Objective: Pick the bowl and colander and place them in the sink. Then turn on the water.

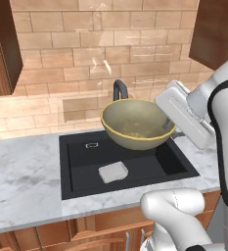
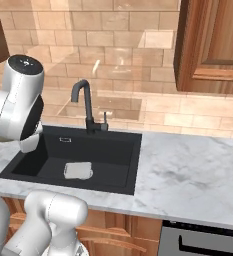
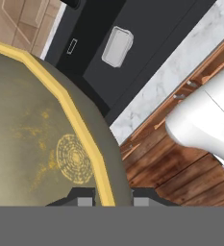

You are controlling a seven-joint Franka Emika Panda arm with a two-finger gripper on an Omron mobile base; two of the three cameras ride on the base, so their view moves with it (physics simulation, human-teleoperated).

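The yellow-tan bowl (image 1: 135,123) hangs tilted in the air above the black sink (image 1: 154,169), in front of the dark faucet (image 1: 119,89). My gripper (image 1: 171,128) is shut on its right rim. In the hand view the golden rim of the bowl (image 3: 41,144) runs down between my two fingertips, where the gripper (image 3: 113,202) pinches it. The right base view shows the sink (image 2: 115,155) and the faucet (image 2: 85,102) with my arm at the left. The colander is on the sink floor.
A pale grey rectangular colander (image 1: 113,172) (image 2: 78,170) (image 3: 117,46) lies on the sink floor. Marble counter (image 2: 188,170) stretches right of the basin, with an oven front (image 2: 203,240) below it. Wooden wall cabinets (image 2: 213,45) hang above.
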